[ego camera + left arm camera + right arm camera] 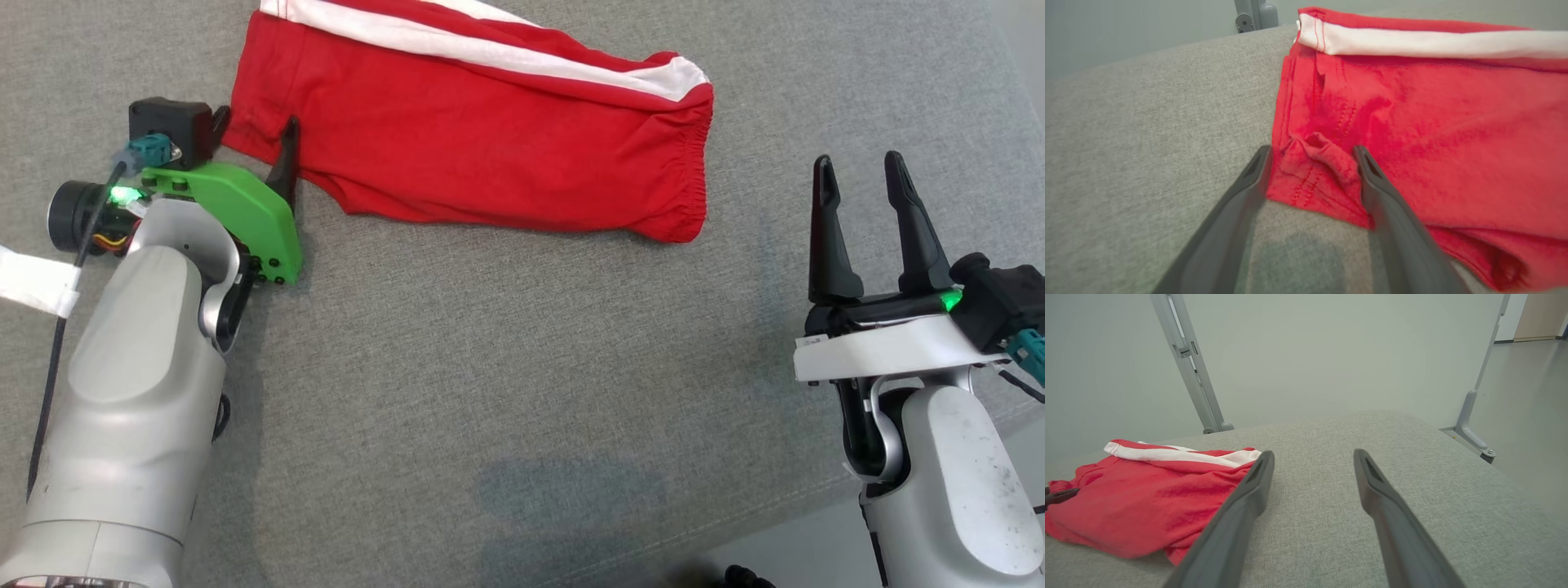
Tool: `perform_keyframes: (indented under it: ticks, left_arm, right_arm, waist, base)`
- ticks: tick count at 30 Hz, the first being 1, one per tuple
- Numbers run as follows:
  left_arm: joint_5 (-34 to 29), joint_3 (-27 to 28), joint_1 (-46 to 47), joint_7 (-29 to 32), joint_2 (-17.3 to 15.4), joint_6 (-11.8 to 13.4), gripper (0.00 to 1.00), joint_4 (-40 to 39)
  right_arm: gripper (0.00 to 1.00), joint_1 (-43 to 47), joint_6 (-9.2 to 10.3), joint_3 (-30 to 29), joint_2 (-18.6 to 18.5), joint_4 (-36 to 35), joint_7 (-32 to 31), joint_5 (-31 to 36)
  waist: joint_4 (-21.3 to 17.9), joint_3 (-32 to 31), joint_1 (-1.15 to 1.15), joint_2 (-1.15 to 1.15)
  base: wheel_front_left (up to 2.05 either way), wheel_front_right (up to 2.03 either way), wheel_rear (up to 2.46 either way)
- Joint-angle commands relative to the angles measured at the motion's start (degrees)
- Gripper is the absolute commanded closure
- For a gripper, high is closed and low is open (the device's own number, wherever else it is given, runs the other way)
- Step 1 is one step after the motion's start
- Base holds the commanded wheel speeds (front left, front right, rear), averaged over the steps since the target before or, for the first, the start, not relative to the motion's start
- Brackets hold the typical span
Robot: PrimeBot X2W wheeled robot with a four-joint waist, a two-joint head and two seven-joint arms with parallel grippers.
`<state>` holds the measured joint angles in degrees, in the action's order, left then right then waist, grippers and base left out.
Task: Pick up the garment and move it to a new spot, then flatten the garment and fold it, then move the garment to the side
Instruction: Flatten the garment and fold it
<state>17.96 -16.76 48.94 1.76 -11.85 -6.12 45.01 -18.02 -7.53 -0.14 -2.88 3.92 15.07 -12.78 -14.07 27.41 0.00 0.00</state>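
Plainly, the red, white-striped garment (490, 139) lay spread on the grey cushion (490, 367). The left gripper (1311, 152) stood open astride its bunched corner. The right gripper (859, 167) gaped well apart from it, with a metal post (1188, 363) behind.

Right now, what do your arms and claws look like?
Both forearms are silver-grey shells; the right forearm is speckled dark. Each ends in two long tapering dark fingers. The left gripper has a bright green plate, the right gripper a white plate. A black cable with white tape runs beside the left forearm.
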Motion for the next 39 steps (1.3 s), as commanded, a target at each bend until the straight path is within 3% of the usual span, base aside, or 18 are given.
perform_keyframes:
  ticks: [1,2,3,4,12,20,26,35,38,39]
  left_arm:
    - [0.50,-0.14,-0.07,1.09,0.00,-0.26,0.00,1.44]
    - [0.82,-0.31,0.06,1.73,0.15,-0.36,0.03,2.39]
    - [1.33,-0.51,0.21,2.36,0.36,-0.45,0.63,3.20]
    - [1.70,-0.71,0.45,2.79,0.49,-0.65,1.00,3.87]
    - [3.29,-1.24,1.05,1.28,0.51,-1.01,1.00,4.77]
    - [6.23,0.54,-4.88,-4.20,1.98,-0.21,1.00,-0.87]
    - [7.89,1.70,-14.99,-8.07,3.39,3.05,1.00,-11.56]
    - [9.43,1.59,-30.58,-5.23,3.94,7.93,1.00,-27.41]
    - [9.94,0.93,-33.20,-3.95,4.23,8.34,1.00,-30.18]
    - [10.02,0.91,-33.52,-3.85,4.30,8.56,0.86,-30.97]
  right_arm:
    - [0.00,-0.34,0.08,0.00,-0.09,0.19,0.30,-0.11]
    - [0.00,-0.30,0.08,-0.03,-0.09,0.23,0.30,-0.10]
    - [0.00,-0.28,0.08,0.04,-0.08,0.33,0.30,-0.01]
    - [0.00,-0.28,0.08,0.09,-0.08,0.45,0.30,0.07]
    - [0.00,-0.39,0.08,-0.32,-0.09,0.59,0.30,0.11]
    - [0.00,0.97,0.08,-1.35,-0.10,0.48,0.30,1.09]
    - [0.00,2.52,0.08,-1.95,-0.09,0.93,0.30,2.11]
    - [0.00,4.46,0.08,-2.65,-0.13,1.59,0.30,3.76]
    - [0.00,4.82,0.08,-2.76,-0.11,1.77,0.30,3.95]
    - [0.00,4.79,0.08,-2.70,-0.12,1.94,0.30,3.94]
  waist:
    - [-0.05,0.07,0.00,0.00]
    - [-0.01,0.06,0.00,0.00]
    - [0.06,0.04,0.00,0.00]
    - [0.13,0.01,0.00,0.00]
    - [1.45,-0.79,0.00,0.00]
    - [4.51,-2.61,0.00,0.00]
    - [8.02,-4.82,0.00,0.00]
    - [12.10,-7.39,0.00,0.00]
    - [12.82,-7.63,0.00,0.00]
    - [12.93,-7.69,0.00,0.00]
  base:
    - [0.00,0.00,0.00]
    - [0.00,0.00,0.00]
    - [0.00,0.00,0.00]
    - [0.00,0.00,0.00]
    - [0.00,0.00,0.00]
    - [0.00,0.00,0.00]
    - [0.00,0.00,0.00]
    - [0.00,0.00,0.00]
    - [0.00,0.00,0.00]
    - [0.00,0.00,0.00]
